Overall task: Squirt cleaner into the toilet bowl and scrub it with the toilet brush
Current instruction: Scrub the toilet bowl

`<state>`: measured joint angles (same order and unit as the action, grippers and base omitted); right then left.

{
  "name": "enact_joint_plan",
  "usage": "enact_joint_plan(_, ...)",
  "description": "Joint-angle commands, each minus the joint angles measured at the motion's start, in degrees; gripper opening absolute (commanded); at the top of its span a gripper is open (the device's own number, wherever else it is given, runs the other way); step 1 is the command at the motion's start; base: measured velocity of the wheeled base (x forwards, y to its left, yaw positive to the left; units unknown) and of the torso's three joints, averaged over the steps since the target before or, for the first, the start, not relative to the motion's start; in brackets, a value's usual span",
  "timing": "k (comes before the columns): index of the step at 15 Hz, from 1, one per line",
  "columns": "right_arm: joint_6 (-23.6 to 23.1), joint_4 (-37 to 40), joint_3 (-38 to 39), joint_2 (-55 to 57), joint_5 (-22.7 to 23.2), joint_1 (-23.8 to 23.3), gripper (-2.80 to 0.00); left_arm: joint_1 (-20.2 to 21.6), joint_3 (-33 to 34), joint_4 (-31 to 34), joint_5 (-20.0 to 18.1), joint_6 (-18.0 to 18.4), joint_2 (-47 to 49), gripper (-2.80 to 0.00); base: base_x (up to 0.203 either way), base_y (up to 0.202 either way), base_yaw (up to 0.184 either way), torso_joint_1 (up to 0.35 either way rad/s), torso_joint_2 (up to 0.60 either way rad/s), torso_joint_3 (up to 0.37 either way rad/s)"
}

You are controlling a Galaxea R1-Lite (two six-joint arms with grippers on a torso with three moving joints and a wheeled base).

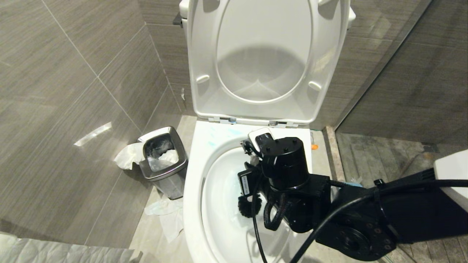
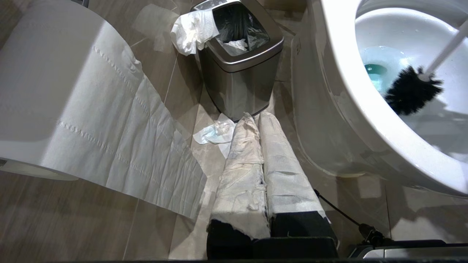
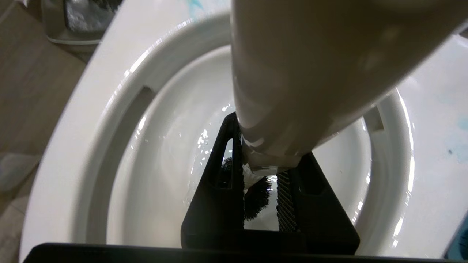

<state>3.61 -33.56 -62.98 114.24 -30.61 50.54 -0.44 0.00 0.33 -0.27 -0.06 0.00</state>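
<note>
The white toilet bowl (image 1: 195,190) stands open in front of me, its seat and lid (image 1: 204,54) raised. My right gripper (image 1: 255,151) hangs over the bowl, shut on the toilet brush's white handle (image 3: 310,73). The dark bristle head (image 1: 249,205) is down inside the bowl against the wet inner wall, just beside the water. Cleaner shows as teal-tinted water (image 2: 374,69) and as faint teal smears on the back rim (image 1: 215,137). In the left wrist view the brush head (image 2: 411,91) and handle (image 2: 448,47) show too. My left gripper (image 2: 257,117), its fingers wrapped in white paper, is shut and parked low beside the bowl.
A small steel waste bin (image 1: 162,160) with tissue hanging over its edge stands left of the toilet. Crumpled paper (image 1: 164,215) lies on the floor by it. A toilet roll with a loose tail (image 2: 55,84) hangs close to the left wrist. Tiled walls close in on both sides.
</note>
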Motion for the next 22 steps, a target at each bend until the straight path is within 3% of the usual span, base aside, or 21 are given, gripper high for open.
enact_joint_plan(1, 0.25, -0.28, -6.28, 5.24, -0.74, 0.62, -2.80, 0.00, 0.00, 0.02, 0.00, -0.03, 0.09, -2.80, 0.000, 0.000, 0.000, 0.000, 0.00, 0.000)
enact_joint_plan(7, -0.16, 2.07, -23.94, 15.21, -3.21, -1.14, -2.80, 0.00, 0.00, 0.02, 0.00, -0.03, 0.09, -2.80, 0.000, 0.000, 0.000, 0.000, 0.00, 0.000)
enact_joint_plan(14, -1.31, 2.54, -24.46, 11.10, -3.17, -10.55, -2.80, 0.00, 0.00, 0.02, 0.00, -0.03, 0.09, -2.80, 0.000, 0.000, 0.000, 0.000, 0.00, 0.000)
enact_joint_plan(17, -1.47, 2.93, -20.22, 6.63, -2.71, -12.89, -2.80, 0.00, 0.00, 0.02, 0.00, -0.03, 0.09, -2.80, 0.000, 0.000, 0.000, 0.000, 0.00, 0.000)
enact_joint_plan(22, -1.54, 3.33, -0.84, -5.43, -1.05, -11.12, -2.80, 0.00, 0.00, 0.02, 0.00, -0.03, 0.09, -2.80, 0.000, 0.000, 0.000, 0.000, 0.00, 0.000)
